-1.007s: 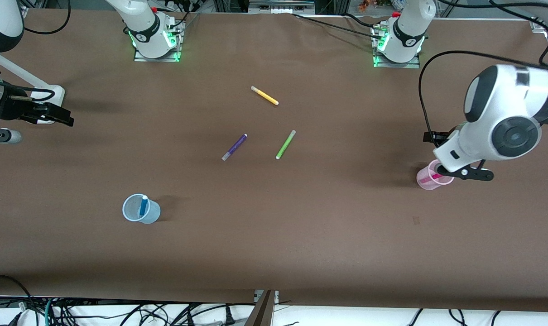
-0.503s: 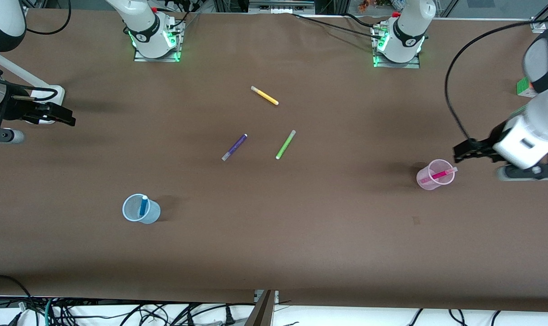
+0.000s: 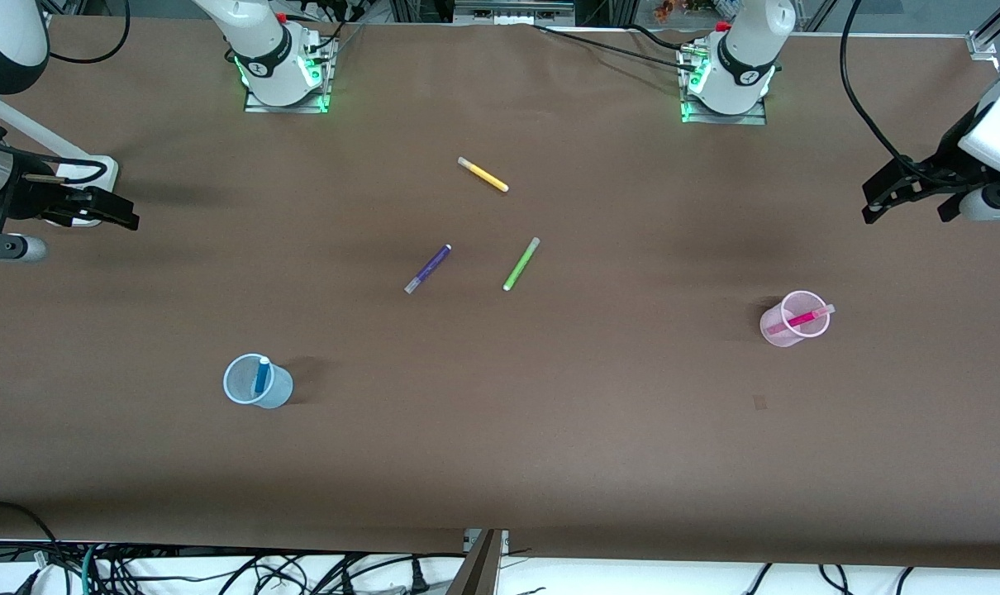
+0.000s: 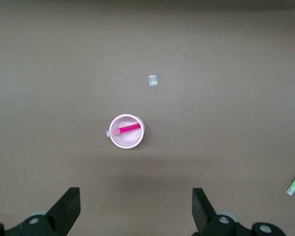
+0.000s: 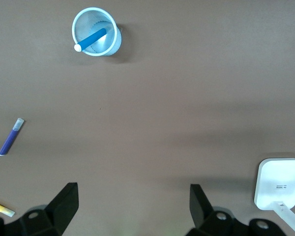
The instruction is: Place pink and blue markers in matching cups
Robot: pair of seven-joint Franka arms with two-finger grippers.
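I see the pink marker (image 3: 800, 319) leaning in the pink cup (image 3: 779, 329) at right of centre, and the blue marker (image 3: 261, 376) standing in the blue cup (image 3: 273, 390) at lower left. Both cups are thin, ribbed, translucent plastic, so I judge a passing arm could tip them. The left gripper (image 3: 911, 198) hangs at the right edge, the right gripper (image 3: 83, 211) at the left edge, fingers spread wide and empty over the brown counter (image 3: 550, 430).

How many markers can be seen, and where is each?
5. Pink marker in the pink cup; blue marker in the blue cup; yellow, purple and green lie mid-table.
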